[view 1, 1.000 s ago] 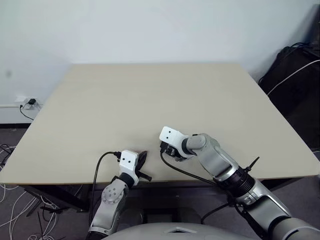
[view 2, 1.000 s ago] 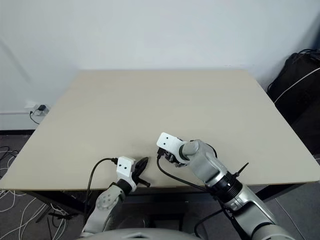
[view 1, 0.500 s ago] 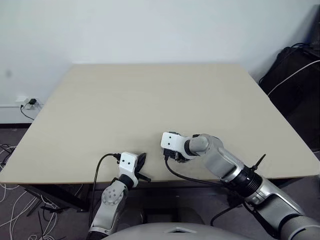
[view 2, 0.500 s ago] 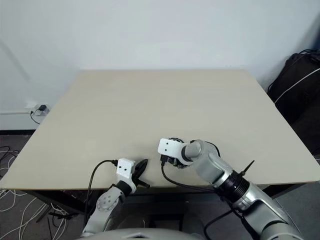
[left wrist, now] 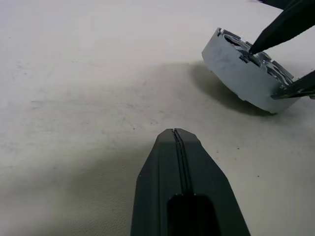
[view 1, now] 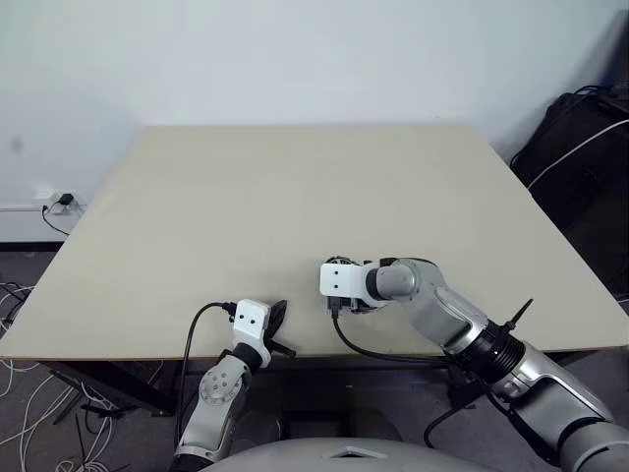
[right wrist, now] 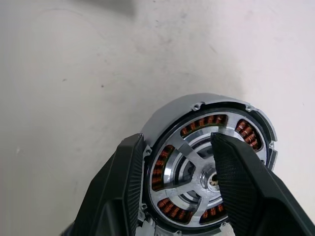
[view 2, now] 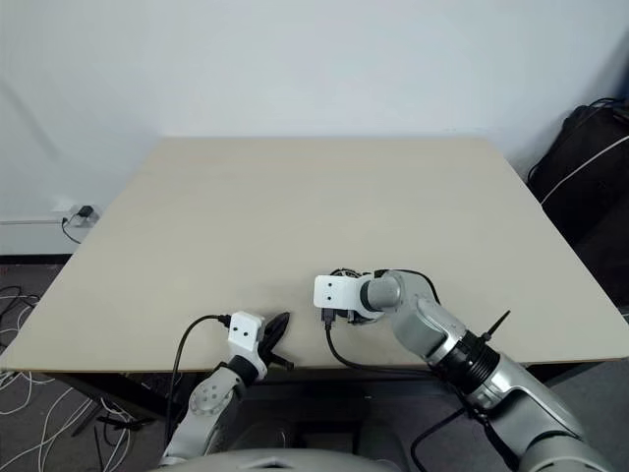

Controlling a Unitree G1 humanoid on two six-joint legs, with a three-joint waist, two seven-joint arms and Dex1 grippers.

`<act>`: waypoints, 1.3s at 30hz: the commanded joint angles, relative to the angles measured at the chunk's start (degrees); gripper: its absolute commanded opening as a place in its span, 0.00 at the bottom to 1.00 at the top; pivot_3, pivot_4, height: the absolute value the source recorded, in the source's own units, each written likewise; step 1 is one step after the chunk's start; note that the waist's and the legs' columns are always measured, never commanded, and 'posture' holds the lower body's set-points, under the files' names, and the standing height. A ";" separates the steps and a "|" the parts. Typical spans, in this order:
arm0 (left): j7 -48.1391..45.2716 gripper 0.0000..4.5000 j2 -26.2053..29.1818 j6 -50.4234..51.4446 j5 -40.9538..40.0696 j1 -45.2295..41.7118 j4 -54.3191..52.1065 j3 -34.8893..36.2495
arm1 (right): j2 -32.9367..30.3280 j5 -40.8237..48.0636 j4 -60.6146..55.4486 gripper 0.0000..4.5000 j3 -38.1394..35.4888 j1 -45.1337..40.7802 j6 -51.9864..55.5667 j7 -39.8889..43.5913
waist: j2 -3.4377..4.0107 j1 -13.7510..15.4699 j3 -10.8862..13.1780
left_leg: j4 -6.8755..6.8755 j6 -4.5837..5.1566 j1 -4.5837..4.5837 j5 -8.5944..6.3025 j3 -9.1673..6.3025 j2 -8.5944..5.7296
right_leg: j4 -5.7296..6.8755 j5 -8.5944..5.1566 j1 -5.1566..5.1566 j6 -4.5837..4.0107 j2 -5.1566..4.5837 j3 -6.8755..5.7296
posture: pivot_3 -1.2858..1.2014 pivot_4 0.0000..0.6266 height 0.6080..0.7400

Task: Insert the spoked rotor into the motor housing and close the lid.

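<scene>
Copper windings show inside the motor housing [right wrist: 209, 172], which sits tilted on the bench [view 1: 295, 197] near its 6 o'clock edge, spoked rotor [right wrist: 194, 169] already in it. Right gripper [right wrist: 197, 162] jaws pinch its rim (one finger inside). Left gripper [left wrist: 177, 147] jaws shut, empty.

Surroundings outside the work items
You see a beige table [view 1: 295, 197] set against a plain white wall [view 1: 295, 59]. A wall socket [view 1: 54, 202] with a plugged cable sits low beside the table's left edge, loose cables [view 1: 20, 413] lie on the grey floor, and a black bag [view 1: 580, 147] stands at the right.
</scene>
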 commanded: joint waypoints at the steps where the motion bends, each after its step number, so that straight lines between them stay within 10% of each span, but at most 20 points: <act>1: -0.55 0.00 -0.45 -1.18 -0.48 -1.04 -0.23 -0.03 | 1.43 1.05 -1.77 0.51 -3.80 -0.84 -3.78 -0.87 | 0.00 -0.01 0.00 | 0.00 0.00 0.00 0.00 0.00 0.00 | 0.00 0.00 0.00 0.00 0.00 0.00 | 0.52 0.00 1.00; 10: -0.50 0.00 -0.56 -1.25 -0.47 -1.27 -0.06 0.02 | 9.01 7.07 2.55 0.51 -12.29 2.01 -17.00 -7.80 | -0.04 -0.06 -0.03 | -0.01 0.00 0.01 0.02 0.00 0.00 | 0.02 0.14 0.00 -0.23 0.04 0.01 | 0.52 0.00 1.00; 18: -0.57 0.00 -0.37 -1.33 -0.30 -1.37 0.08 -0.02 | 19.36 5.45 11.95 0.51 -22.25 2.54 -28.53 -30.45 | -0.04 -0.18 -0.07 | -0.04 -0.10 0.14 0.08 0.05 0.01 | 0.15 0.16 0.03 -0.26 0.14 0.10 | 0.52 0.00 1.00; 27: -1.34 0.00 0.50 -1.83 -0.35 -0.98 0.43 0.36 | 20.17 -4.56 8.09 0.51 -30.78 4.09 -20.57 -49.34 | 0.07 -0.22 -0.16 | -0.06 -0.13 0.16 0.12 0.08 0.02 | 0.18 0.17 0.02 -0.30 0.34 0.30 | 0.52 0.00 1.00; 39: -2.36 0.00 0.87 -0.75 -0.24 -1.35 0.14 0.05 | 5.54 -12.27 -7.72 0.51 -29.60 17.84 0.96 -32.49 | 0.41 -0.43 -0.40 | -0.06 -0.04 0.13 0.12 0.30 0.12 | 0.18 0.00 0.20 -0.06 0.32 0.43 | 0.52 0.00 1.00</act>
